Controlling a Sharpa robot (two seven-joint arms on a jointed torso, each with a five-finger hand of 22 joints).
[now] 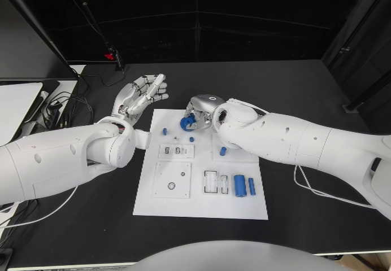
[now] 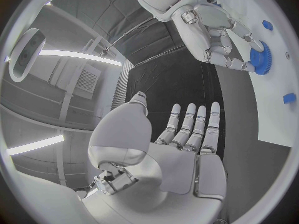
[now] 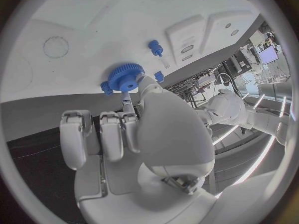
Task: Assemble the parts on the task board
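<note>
Blue gear (image 1: pixel 188 122) at task board (image 1: pixel 244 209) far edge; my R hand (image 1: pixel 205 109) pinches it. L hand (image 1: pixel 140 96) fingers straight, holding nothing, off board.

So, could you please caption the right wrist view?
Right hand grips the blue gear on the task board.

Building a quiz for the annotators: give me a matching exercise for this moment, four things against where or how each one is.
Things:
1. left hand
2. right hand
3. blue gear
4. large blue cylinder

States:
A. lying on the task board near its front right part
B. at the board's far end, at the right hand's fingertips
C. fingers straight and apart, off the board over the black table
D. over the board's far end, fingers down at the gear

Pairs: 1-C, 2-D, 3-B, 4-A
</note>
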